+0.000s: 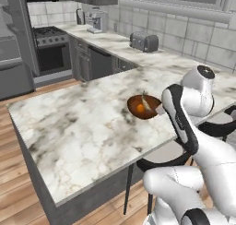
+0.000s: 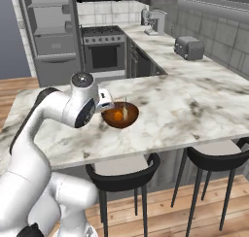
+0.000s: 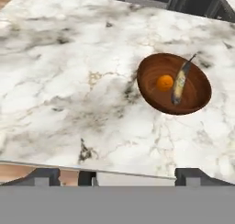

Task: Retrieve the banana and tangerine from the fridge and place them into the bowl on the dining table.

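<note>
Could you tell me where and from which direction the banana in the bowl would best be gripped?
Probably at its middle, from straight above. The banana leans lengthwise against the wall of the bowl, stem over the rim, beside the tangerine, so jaws should close across its narrow width.

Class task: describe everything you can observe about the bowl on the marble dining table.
The bowl is small, round and shallow, reddish-brown with a glossy, wood-like look and a darker rim. It sits upright on the white, grey-veined dining table, near the edge with the black stools. Inside lie a tangerine at the bottom and a banana beside it, leaning up the wall with its dark tip poking over the rim. Nothing else touches the bowl; the pincer is open, off it.
</note>
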### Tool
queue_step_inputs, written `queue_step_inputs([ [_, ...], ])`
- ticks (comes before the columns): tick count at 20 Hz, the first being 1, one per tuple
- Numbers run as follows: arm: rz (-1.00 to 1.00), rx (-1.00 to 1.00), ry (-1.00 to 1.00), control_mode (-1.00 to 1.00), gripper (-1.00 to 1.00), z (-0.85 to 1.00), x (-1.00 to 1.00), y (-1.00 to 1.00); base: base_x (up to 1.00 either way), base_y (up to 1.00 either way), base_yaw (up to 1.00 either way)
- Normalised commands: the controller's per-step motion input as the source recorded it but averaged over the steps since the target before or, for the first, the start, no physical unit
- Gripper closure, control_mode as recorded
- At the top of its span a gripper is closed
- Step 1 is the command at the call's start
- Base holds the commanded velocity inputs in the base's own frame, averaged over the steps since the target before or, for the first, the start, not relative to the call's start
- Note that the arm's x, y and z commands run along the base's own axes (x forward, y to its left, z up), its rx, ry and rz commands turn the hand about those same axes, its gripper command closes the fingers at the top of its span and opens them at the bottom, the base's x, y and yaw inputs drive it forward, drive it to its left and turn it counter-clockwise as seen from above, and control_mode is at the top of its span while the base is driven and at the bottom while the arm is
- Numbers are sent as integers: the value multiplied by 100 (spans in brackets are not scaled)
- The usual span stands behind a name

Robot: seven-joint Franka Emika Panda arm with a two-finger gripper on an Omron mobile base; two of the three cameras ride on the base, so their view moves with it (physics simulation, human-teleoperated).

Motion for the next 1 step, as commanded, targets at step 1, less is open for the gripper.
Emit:
queue_step_inputs([
  [1,0,-23,38,-100,-100,35,-100,19,0,0,0],
])
